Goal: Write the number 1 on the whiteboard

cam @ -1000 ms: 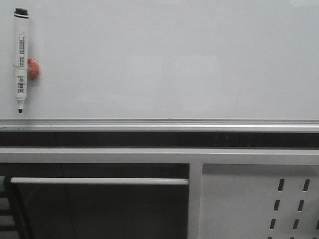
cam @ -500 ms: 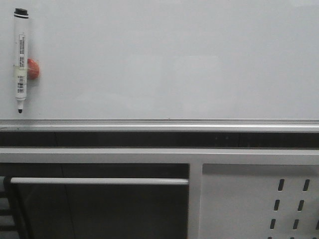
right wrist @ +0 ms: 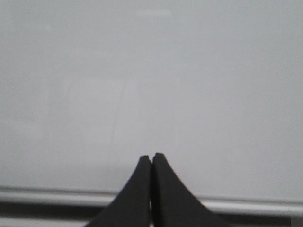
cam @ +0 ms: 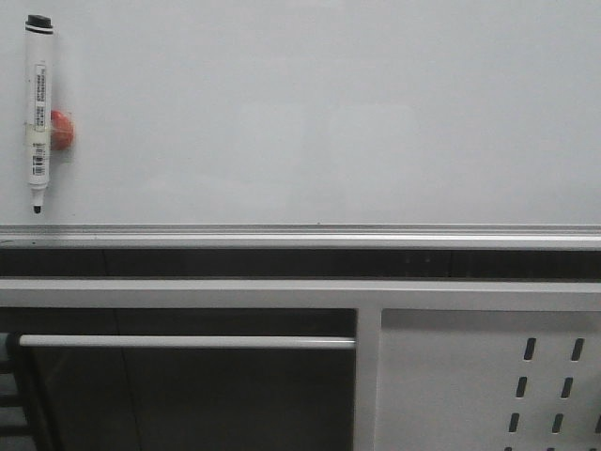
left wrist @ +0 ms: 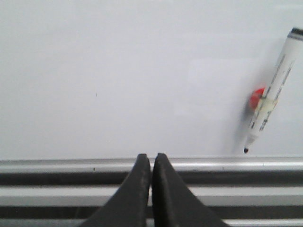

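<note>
whiteboard [cam: 319, 113] totally bare, no number 1 on it, marker [cam: 38, 113] hanging tip-down by the board's left edge on a red magnet [cam: 62, 130], left gripper [left wrist: 151, 160] pinched closed holding nothing, right gripper [right wrist: 151, 158] same, both facing the board

Almost nothing differs from a second ago: only the dark upright shape [cam: 21, 395] at the lower left edge of my front view sits marginally lower now.
</note>
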Robot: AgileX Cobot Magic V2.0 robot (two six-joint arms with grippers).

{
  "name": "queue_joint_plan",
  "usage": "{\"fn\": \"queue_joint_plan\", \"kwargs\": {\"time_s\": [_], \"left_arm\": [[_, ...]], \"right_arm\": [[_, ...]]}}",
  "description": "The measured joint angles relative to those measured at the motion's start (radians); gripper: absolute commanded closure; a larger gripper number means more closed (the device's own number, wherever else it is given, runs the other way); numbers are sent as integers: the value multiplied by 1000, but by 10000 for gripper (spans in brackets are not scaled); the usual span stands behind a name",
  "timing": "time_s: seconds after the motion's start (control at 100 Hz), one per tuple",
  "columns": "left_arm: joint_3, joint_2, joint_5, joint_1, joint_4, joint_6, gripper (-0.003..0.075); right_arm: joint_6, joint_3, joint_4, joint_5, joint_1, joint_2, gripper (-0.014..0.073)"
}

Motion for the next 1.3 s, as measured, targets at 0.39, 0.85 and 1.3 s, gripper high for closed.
{"fn": "queue_joint_plan", "kwargs": {"time_s": [0.39, 0.85, 1.3], "left_arm": [[0, 0, -175, 0, 73, 0, 738], [0, 0, -434, 0, -136, -72, 738], [-70, 0, -308, 0, -13, -234, 738]], "right_arm": [[0, 0, 0, -283, 0, 0, 665], [310, 0, 0, -248, 0, 0, 665], [569, 0, -5, 0, 0, 0, 665]]}}
